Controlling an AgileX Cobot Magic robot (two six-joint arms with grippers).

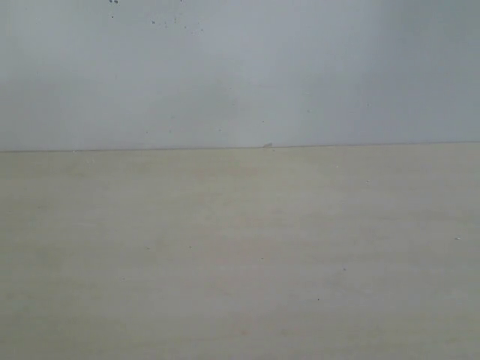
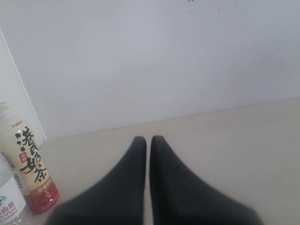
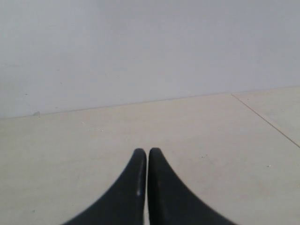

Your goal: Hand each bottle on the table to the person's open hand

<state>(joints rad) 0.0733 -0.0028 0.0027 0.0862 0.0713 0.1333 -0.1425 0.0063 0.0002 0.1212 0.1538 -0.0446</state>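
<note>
Three views, taken in order.

Exterior: just the pale beige table (image 1: 240, 255) running back to a grey-white wall (image 1: 240, 75). Small dark speck (image 1: 268, 145) sits on the line where the two meet.

Left wrist: left gripper (image 2: 148, 139) hangs well above the tabletop, pointing at the wall. Dark jaws pressed together, only a hairline slit between the tips. Off to one side of it, tea bottle (image 2: 29, 164) stands upright on the table: pale yellow, black characters, red base, top partly cut off by the frame edge. It's close against a white side panel (image 2: 11, 84). Clear bottle (image 2: 8, 204) with a white label is just beside it, nearer the camera, overlapping its lower part; mostly out of frame, can't tell which clear one. Both well apart from the gripper.

Right wrist: right gripper (image 3: 147, 151) same story, jaws closed tip to tip, over bare tabletop, facing the wall. Thin seam (image 3: 265, 119) crosses the table surface to one side.
</note>
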